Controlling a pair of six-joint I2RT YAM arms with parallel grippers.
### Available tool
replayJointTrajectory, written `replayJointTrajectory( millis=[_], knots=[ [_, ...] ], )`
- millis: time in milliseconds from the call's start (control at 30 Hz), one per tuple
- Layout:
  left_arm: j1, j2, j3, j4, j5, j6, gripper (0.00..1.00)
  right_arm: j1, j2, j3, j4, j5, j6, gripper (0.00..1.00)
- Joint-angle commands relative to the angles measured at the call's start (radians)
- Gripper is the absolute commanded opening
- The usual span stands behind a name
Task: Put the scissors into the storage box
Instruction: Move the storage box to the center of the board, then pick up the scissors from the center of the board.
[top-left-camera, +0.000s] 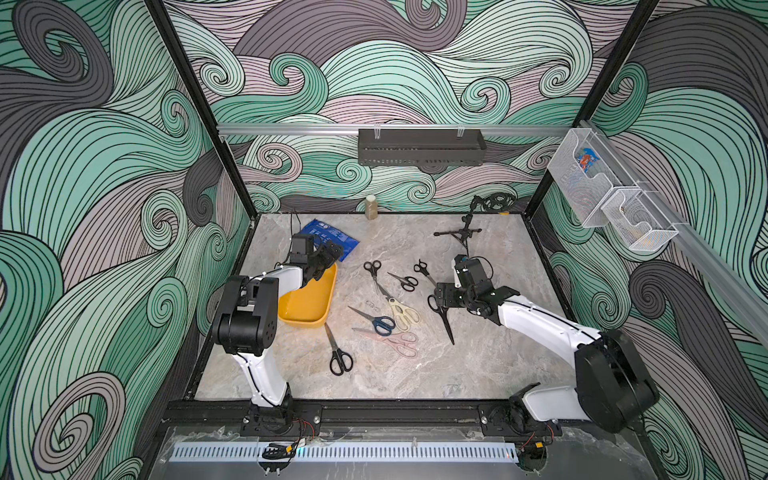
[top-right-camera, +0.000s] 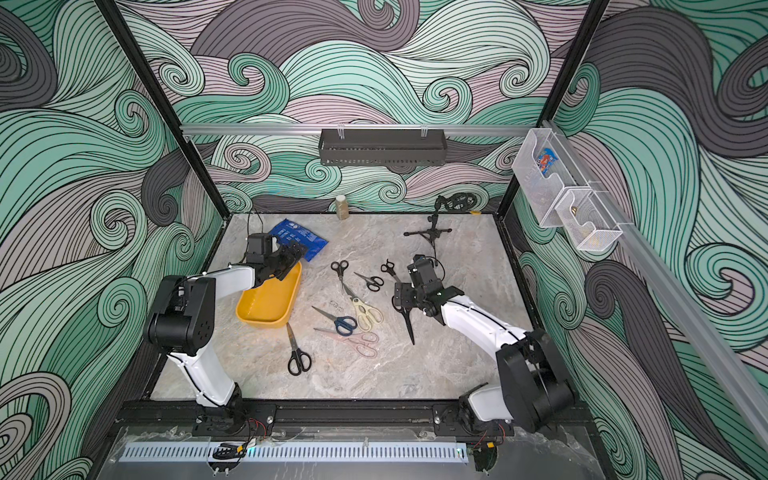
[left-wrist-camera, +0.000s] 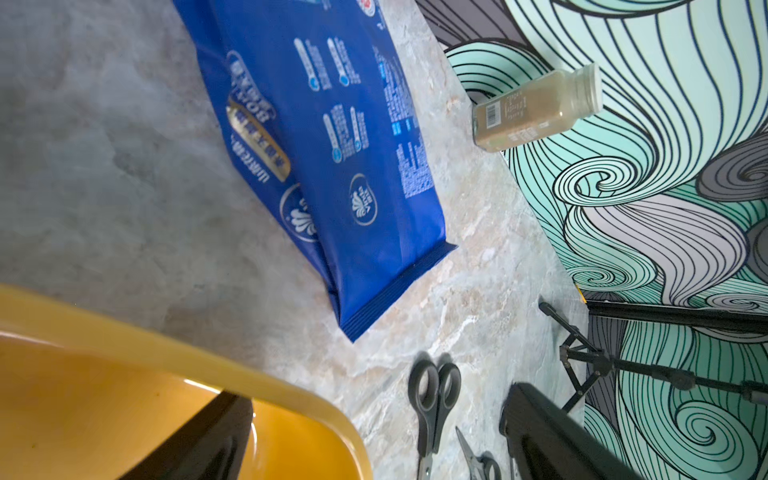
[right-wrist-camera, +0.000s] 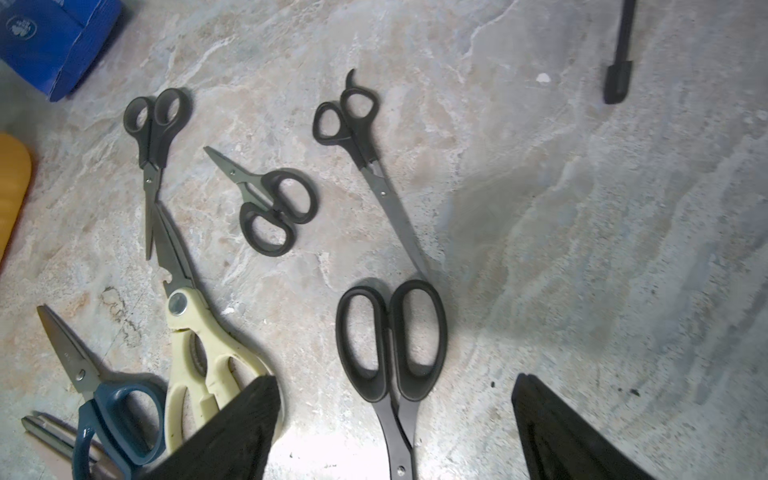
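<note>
Bearings are taken in a top view, with the far wall at twelve o'clock.

**Finding.**
- Your right gripper (top-left-camera: 444, 296) has its jaws wide apart and nothing in them. It hangs over the handle loops of the large black scissors (top-left-camera: 448, 330).
- That pair lies at three o'clock of the table (top-left-camera: 478, 374) middle, blades pointing toward six.
- Your left gripper (top-left-camera: 330, 257) is likewise spread wide and empty, above the twelve o'clock end of the storage box (top-left-camera: 309, 318).
- The box sits at nine o'clock. What shows of its floor is bare.
- All eight pairs of scissors (top-left-camera: 340, 359) lie on the table.

**Recommendation.** Come down across the loops, or across the shank just behind them. Close squarely, lift level, then carry toward nine o'clock. Move the left arm off the box first, or the two arms will likely crowd each other.

**Obstructions.**
- The thin hook-handled pair (right-wrist-camera: 376, 178) ends just beside those loops, so a careless finger could drag it.
- The cream shears (top-left-camera: 403, 316) and the blue-handled pair (top-left-camera: 380, 325) lie under the route.
- The tripod (top-left-camera: 459, 235), blue packet (top-left-camera: 334, 239) and bottle (top-left-camera: 370, 206) stand toward twelve, off the path.
</note>
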Motion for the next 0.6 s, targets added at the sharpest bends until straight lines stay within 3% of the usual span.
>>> replayJointTrajectory(
  millis=[0,300,567],
  knots=[
    [-0.001,-0.007,0.069,-0.018,0.009,0.008,0.99,0.050,0.035,0.055,-0.002,-0.016,-0.019,0.91],
    [0.030,-0.155,0.113,-0.253,-0.016,0.196,0.98,0.229,0.094,0.121,-0.014,-0.071,-0.031,0.85],
    [0.137,-0.329,-0.068,-0.264,-0.018,0.208,0.99,0.450,0.151,0.187,-0.098,-0.051,-0.077,0.80]
  ],
)
